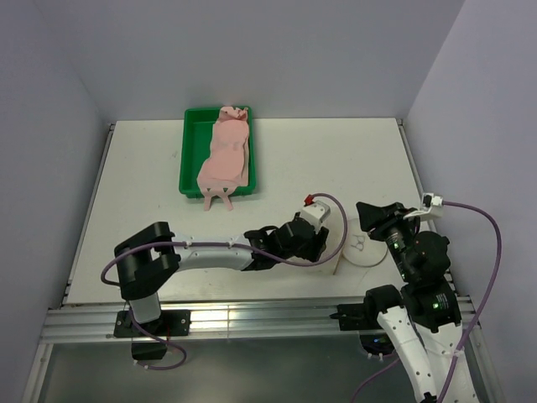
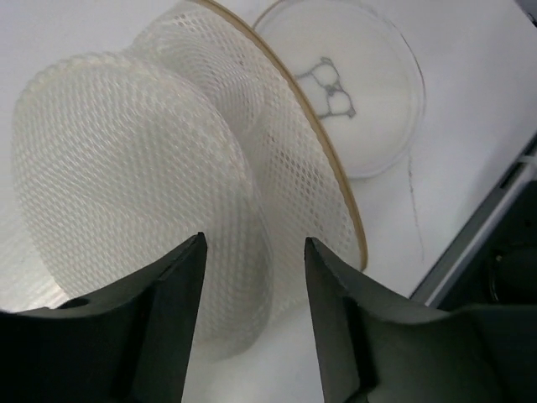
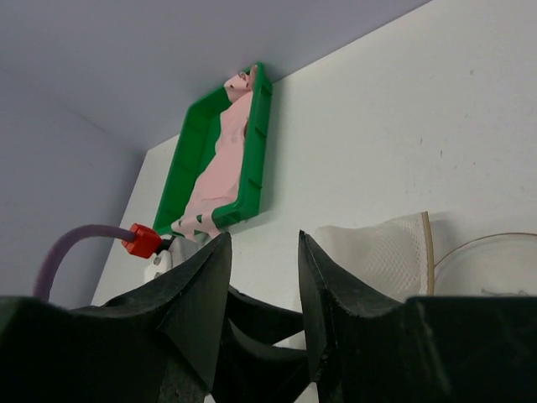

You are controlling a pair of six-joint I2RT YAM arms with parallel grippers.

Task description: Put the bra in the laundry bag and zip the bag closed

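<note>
Black fingers of my left hand [image 2: 253,250] sit closest, spread apart, with the domed mesh half of the laundry bag [image 2: 126,151] just beyond the gap; I see no pinch on it. Its other half lies flat on the desk [image 2: 470,101], dark mark facing up. My right hand [image 3: 263,243] is spread too, holding nothing, high above the desk. Well apart, the bra [image 1: 226,155] lies along the green tray [image 1: 190,151] at the desk's far edge, straps hanging over the near rim.
</note>
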